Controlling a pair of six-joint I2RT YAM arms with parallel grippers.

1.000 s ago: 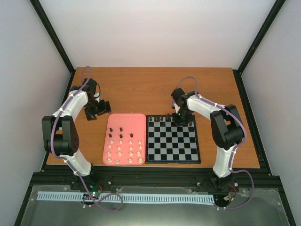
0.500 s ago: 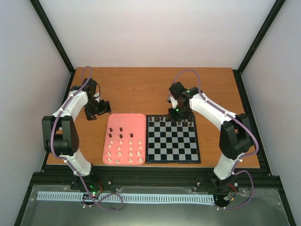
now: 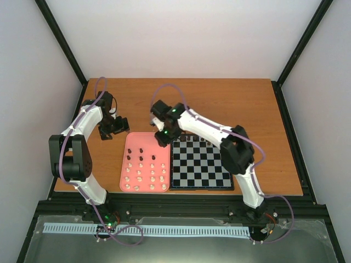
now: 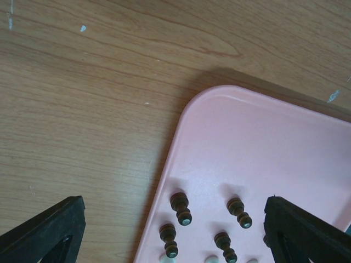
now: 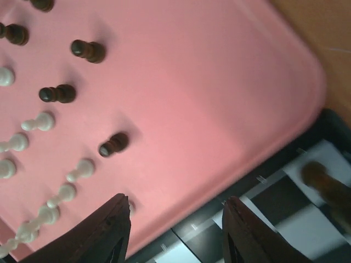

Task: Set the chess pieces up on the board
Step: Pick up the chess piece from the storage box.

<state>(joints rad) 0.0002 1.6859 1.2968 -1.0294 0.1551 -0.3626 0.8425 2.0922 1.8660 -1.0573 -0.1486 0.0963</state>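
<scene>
Right gripper was parted partway, nothing in it, hanging over the pink tray. A dark chess piece stood just ahead of its left finger, and the board lay under its right finger. Left gripper gaped wide, with four dark pawns just ahead between its fingers.

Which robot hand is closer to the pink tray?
Right. The right gripper hovers over the far right corner of the pink tray; the left gripper sits just off its far left corner.
</scene>
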